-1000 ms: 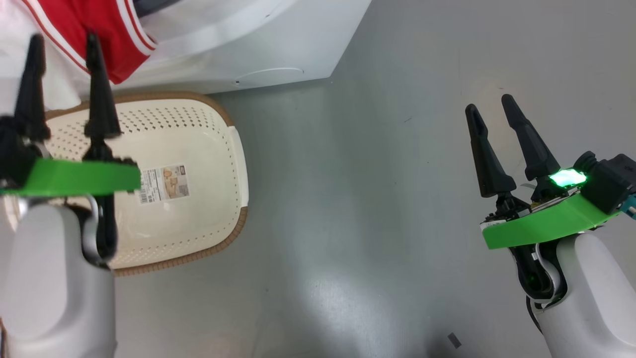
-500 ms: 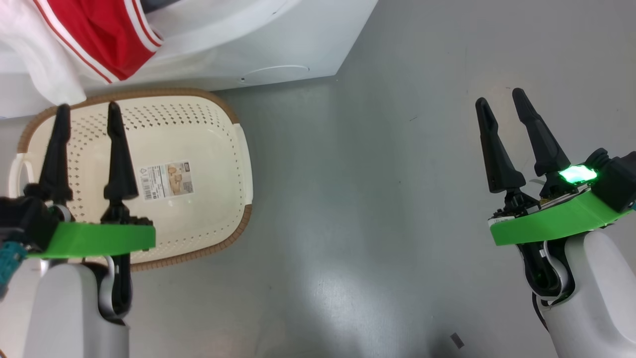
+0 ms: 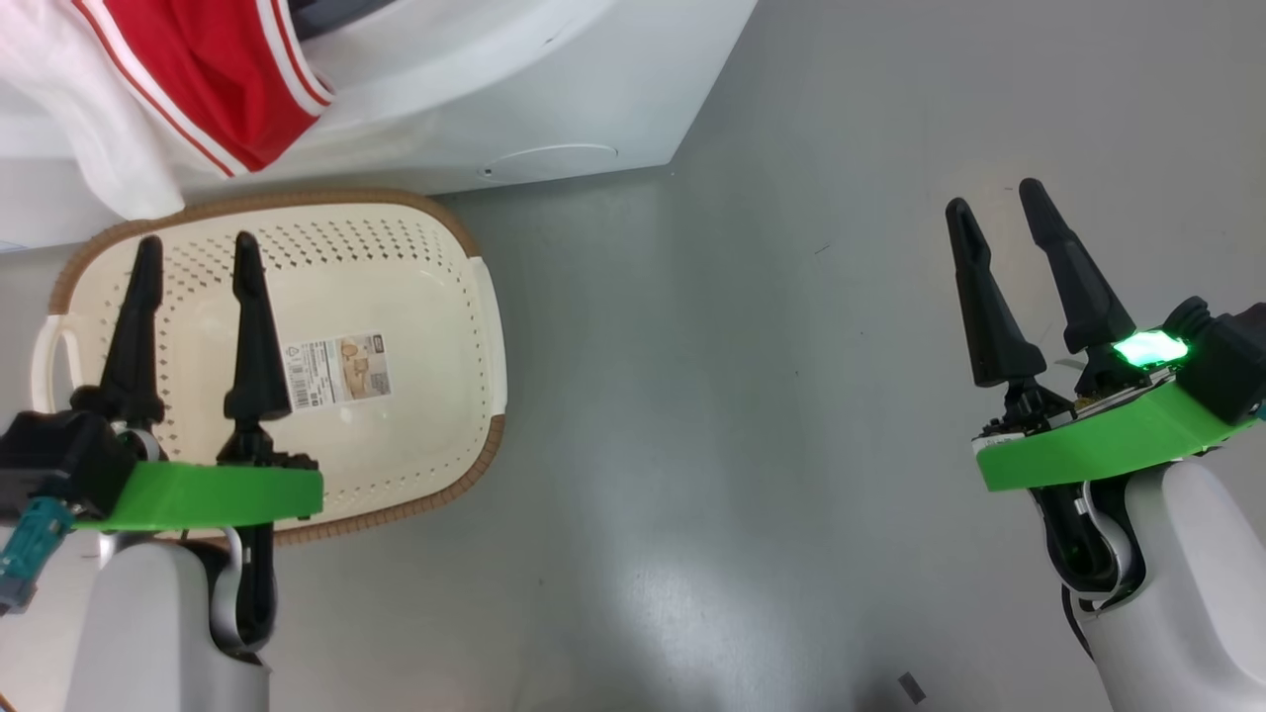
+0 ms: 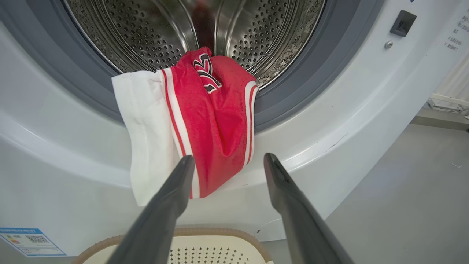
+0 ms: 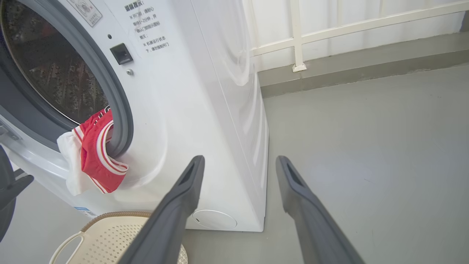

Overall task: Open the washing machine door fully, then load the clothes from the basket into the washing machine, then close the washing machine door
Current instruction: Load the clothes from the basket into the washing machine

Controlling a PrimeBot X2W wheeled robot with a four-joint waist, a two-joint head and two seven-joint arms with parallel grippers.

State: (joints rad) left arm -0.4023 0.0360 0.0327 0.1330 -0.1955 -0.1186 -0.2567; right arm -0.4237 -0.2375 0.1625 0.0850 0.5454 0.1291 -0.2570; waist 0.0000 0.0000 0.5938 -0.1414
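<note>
Hanging from washer [image 4: 329, 121], clothes [image 4: 212, 121] just ahead of L gripper [image 4: 229, 157].

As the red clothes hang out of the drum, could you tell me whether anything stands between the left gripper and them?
Nothing visible does: the open left gripper points at the clothes draped over the grey gasket, with only air between.

The clothes [image 4: 216, 121] are bright red with white stripes and black-and-white numbers, plus a plain white piece. The basket [image 3: 326, 242] is cream with rows of little holes and a brown rim. The washer [image 5: 190, 110] is white, its drum [image 4: 154, 33] silver and dotted. The floor [image 3: 742, 396] is grey.
</note>
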